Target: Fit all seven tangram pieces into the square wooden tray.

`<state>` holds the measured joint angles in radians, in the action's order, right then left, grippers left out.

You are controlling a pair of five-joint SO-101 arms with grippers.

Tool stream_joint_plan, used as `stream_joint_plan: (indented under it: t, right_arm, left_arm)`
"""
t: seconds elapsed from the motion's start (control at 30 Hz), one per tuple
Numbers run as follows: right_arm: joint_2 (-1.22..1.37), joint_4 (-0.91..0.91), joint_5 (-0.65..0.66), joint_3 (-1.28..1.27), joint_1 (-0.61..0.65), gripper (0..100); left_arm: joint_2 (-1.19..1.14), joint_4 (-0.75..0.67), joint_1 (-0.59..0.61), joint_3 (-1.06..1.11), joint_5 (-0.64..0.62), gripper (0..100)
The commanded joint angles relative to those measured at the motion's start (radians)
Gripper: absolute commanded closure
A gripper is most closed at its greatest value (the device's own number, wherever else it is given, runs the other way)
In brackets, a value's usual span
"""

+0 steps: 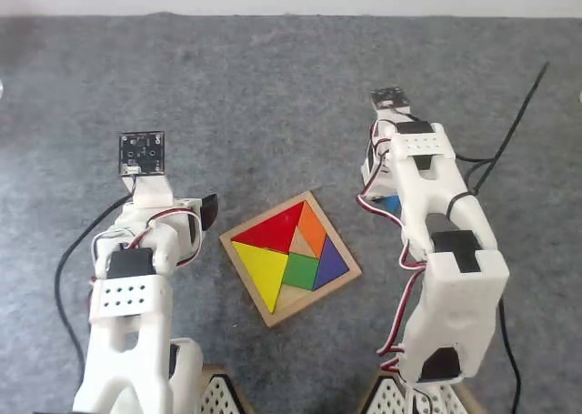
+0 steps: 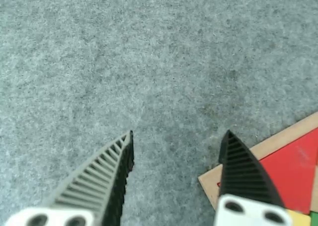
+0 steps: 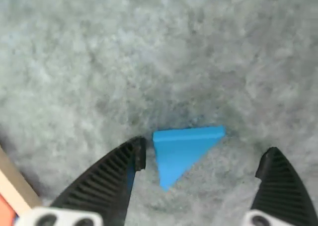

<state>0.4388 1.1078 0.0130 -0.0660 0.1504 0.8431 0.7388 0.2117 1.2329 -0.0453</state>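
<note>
Last pickup, I judge: right gripper (image 3: 204, 154) jaws gape empty over the blue triangle (image 3: 181, 149), right of the tray (image 1: 300, 243) in the high view; next I must close squarely, then lift; left gripper (image 2: 179, 134) open, empty.

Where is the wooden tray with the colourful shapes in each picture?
High view: the tray sits on the grey mat between the two arms, turned like a diamond.
Left wrist view: one corner of the tray pokes in beside a finger of the left end effector.
Right wrist view: a thin strip of the tray peeks in, apart from the blue triangle.
Shared landmark: the red triangle inside the rim, in the high and left wrist views.
</note>
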Motion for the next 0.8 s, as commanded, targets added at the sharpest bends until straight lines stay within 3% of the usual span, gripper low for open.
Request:
stream_joint_plan:
  t: [0.0,0.23,0.43,0.63,0.77]
  right_arm:
    - [-0.008,-0.012,-0.126,0.075,-0.008,64.8]
    - [0.002,-0.028,-0.293,0.098,-0.004,64.9]
    - [0.087,-0.03,-0.293,0.109,-0.004,65.0]
    - [0.116,-0.028,-0.293,0.147,-0.004,78.1]
    - [0.116,-0.024,-0.298,0.147,-0.004,78.9]
  left_arm:
    - [0.025,-0.02,0.0,-0.008,0.011,73]
    - [0.025,-0.02,0.0,-0.008,0.011,73]
    - [0.025,-0.02,0.0,-0.008,0.011,73]
    - [0.025,-0.018,0.0,-0.008,0.011,73]
    - [0.025,-0.018,0.0,-0.008,0.011,73]
